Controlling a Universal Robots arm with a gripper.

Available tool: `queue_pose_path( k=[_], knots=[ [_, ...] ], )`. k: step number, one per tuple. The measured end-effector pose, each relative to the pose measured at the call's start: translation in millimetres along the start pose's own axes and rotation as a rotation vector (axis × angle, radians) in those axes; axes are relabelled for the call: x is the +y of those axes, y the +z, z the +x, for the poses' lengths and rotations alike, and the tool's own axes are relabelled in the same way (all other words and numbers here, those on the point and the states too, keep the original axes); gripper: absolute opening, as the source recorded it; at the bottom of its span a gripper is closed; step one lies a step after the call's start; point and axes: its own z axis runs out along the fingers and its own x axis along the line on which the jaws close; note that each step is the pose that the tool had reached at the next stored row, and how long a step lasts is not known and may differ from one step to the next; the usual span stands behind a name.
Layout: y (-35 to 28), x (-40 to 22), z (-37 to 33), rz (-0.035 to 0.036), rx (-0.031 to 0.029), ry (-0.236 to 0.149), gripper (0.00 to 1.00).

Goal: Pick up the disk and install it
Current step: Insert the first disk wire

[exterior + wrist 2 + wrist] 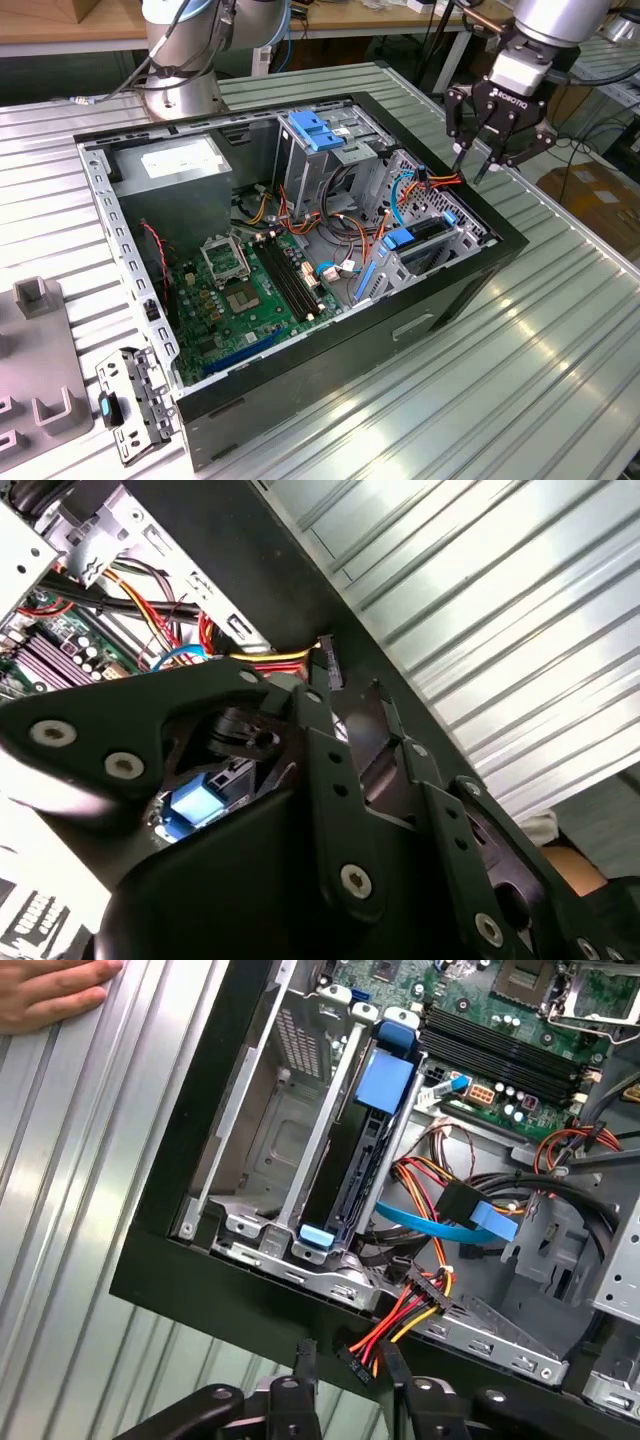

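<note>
Here's the black two-finger gripper (470, 172), hanging above the rim of the open black computer case (330, 370) on the exterior view's right. Its fingers are only partly open and nothing is between them.

The disk (360, 1150), a grey slab in a bright blue plastic carrier, stands on edge inside the silver metal drive cage (250, 1230) at the case's corner. It looks seated, though from this angle I can't be sure it is fully home.

Trouble spots:
- **Cable bundle:** the red, yellow and black cable bundle (400, 1320) with its black plug lies just under the fingertips. A straight drop could snag it or drag it into the cage.
- **Cage walls:** these crowd the carrier closely, so an off-centre finger could strike sheet metal instead.
- **Person nearby:** a person's hand (50, 990) rests on the ribbed metal table (480, 380) beside the case, close enough to matter if the arm swings wide.
</note>
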Motion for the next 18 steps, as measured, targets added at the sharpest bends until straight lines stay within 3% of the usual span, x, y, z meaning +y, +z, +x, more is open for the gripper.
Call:
queue_pose_path(
  k=[1, 7, 10, 12, 16, 18],
  knots=[
    [0.4, 0.0, 0.0, 0.0008, -0.0002, -0.020, 0.38],
    [4.7, 0.0, -0.1, 0.0068, -0.0015, -0.156, 0.38],
    [7.2, 0.0, -0.3, 0.0114, -0.0026, -0.258, 0.38],
    [7.4, 0.1, -0.3, 0.0129, -0.0033, -0.288, 0.38],
    [7.4, 0.3, -0.3, 0.0140, -0.0041, -0.304, 0.38],
    [7.3, 0.2, -0.3, 0.0156, -0.0043, -0.341, 0.38]
  ],
)
